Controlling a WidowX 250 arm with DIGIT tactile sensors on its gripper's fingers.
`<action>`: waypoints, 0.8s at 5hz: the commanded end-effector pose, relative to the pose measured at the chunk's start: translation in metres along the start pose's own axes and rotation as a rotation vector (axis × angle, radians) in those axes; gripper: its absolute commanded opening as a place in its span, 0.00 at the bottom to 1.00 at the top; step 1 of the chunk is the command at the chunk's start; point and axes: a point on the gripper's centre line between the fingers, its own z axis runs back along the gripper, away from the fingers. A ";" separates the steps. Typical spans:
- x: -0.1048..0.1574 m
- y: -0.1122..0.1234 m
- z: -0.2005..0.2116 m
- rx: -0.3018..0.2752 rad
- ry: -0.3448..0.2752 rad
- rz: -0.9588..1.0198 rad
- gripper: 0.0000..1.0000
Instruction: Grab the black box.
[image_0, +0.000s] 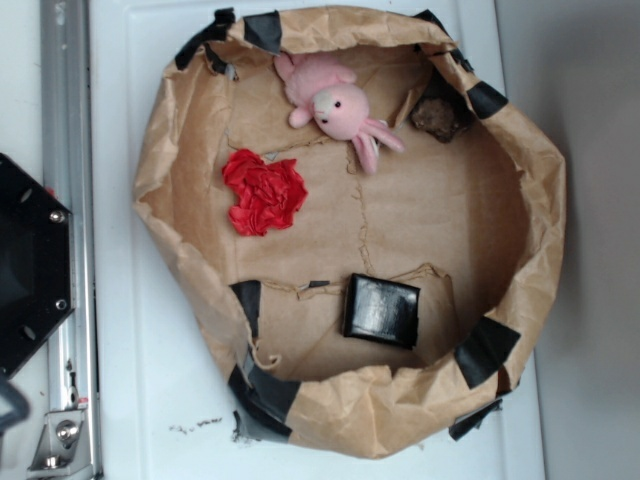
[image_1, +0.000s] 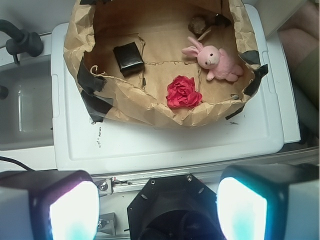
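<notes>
The black box is a small glossy square lying flat on the brown paper floor, close to the near wall of the paper enclosure. In the wrist view the black box shows at the upper left, inside the paper enclosure. My gripper is open, with its two pale fingers wide apart at the bottom corners and nothing between them. It hangs over the robot's black base, outside the paper wall and well away from the box. The exterior view does not show the gripper.
A pink plush rabbit, a red paper flower and a dark brown lumpy rock also lie inside the enclosure. Black tape patches hold the raised paper walls. Everything stands on a white surface beside a metal rail.
</notes>
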 end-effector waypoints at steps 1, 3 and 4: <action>0.000 0.000 0.000 0.000 0.000 0.000 1.00; 0.092 -0.009 -0.017 -0.070 -0.044 -0.134 1.00; 0.112 0.009 -0.039 -0.122 -0.096 -0.167 1.00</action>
